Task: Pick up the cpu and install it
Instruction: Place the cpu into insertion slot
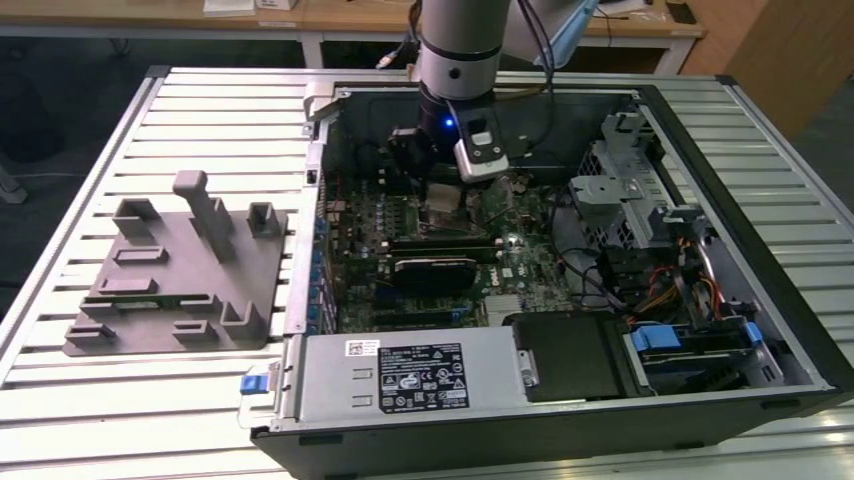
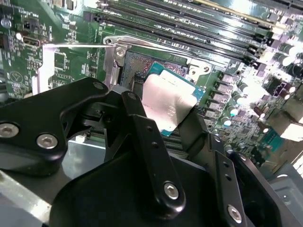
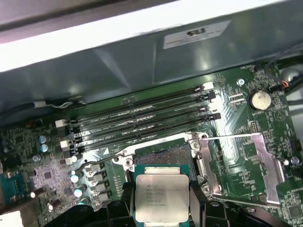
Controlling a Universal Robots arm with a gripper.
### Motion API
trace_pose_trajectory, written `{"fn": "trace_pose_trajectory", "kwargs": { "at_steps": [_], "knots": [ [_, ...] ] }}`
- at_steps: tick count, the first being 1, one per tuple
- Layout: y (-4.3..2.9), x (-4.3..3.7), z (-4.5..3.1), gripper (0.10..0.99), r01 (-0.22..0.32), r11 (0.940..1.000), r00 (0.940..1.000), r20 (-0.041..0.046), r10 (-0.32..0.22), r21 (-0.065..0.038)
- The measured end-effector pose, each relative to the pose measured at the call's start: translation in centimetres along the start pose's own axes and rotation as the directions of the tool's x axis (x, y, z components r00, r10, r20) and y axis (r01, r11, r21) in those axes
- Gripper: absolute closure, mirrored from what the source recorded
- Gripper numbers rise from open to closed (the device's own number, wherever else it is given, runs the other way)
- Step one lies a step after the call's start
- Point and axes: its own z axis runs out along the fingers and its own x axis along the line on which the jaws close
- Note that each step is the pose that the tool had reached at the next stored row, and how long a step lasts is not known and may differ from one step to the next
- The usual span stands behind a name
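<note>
The cpu [image 3: 162, 191] is pinched between the two black fingers [image 3: 196, 201] of the claw [image 3: 162, 204], which is still wide open, holding its opposite edges. In the first wrist view its pale metal top faces the camera flat-on. The open socket [image 3: 163, 153] lies just beyond the claw's tips, and the raised load plate [image 3: 241, 163] is swung out to one side of the claw. Past the socket run the memory slots [image 3: 142, 118], with a coin battery [image 3: 259, 99] farther off.

The second wrist view looks along the claw [image 2: 163, 109] from behind its linkage. From there the cpu [image 2: 170, 97] appears tilted over the socket [image 2: 137, 66], and a thin lever [image 2: 75, 46] stands beside it. Neither wrist view shows whether the chip touches the socket.

The exterior view adds the wider setting. The arm [image 1: 461, 50] reaches down into the open computer case [image 1: 601, 430], with the claw [image 1: 445, 195] low over the motherboard [image 1: 521, 250]. A grey fixture [image 1: 174, 270] sits outside the case, well apart from the claw toward the exterior view's left. The power supply box [image 1: 400, 375] is at the case's end away from the claw.
</note>
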Motion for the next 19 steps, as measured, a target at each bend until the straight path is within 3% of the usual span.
{"fn": "trace_pose_trajectory", "kwargs": {
  "at_steps": [11,19],
  "knots": [
    [0.00,0.00,0.01,0.545,-0.114,0.9935,0.9935,0.0028,0.114,0.000],
    [0.00,0.00,0.01,0.545,-0.198,0.9801,0.9801,0.0049,0.198,-0.001]
  ]
}}
